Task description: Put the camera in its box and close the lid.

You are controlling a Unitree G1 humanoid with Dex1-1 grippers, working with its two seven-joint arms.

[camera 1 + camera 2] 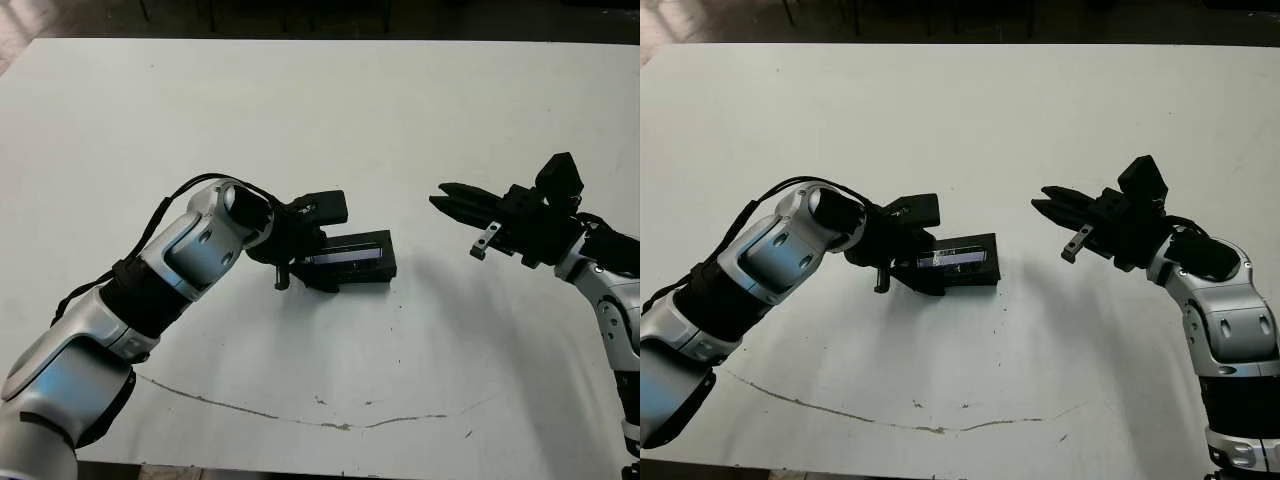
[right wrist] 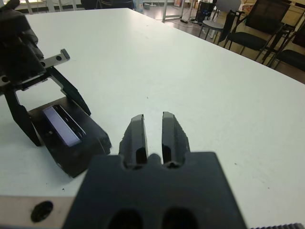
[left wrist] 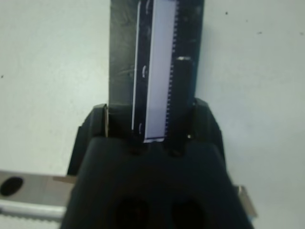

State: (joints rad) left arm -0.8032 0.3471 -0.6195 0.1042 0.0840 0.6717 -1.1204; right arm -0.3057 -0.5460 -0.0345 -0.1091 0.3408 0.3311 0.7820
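Lid being seated on the box by the left gripper

The lid, its pale label strip uppermost, is seen lying over the box on the white table, pinched at one end between the fingers of the left gripper; the camera cannot be seen and is judged to be inside. The right gripper is held well apart above the table, its fingers nearly closed and empty. Pressure is best applied straight down and evenly, so the lid is not skewed.
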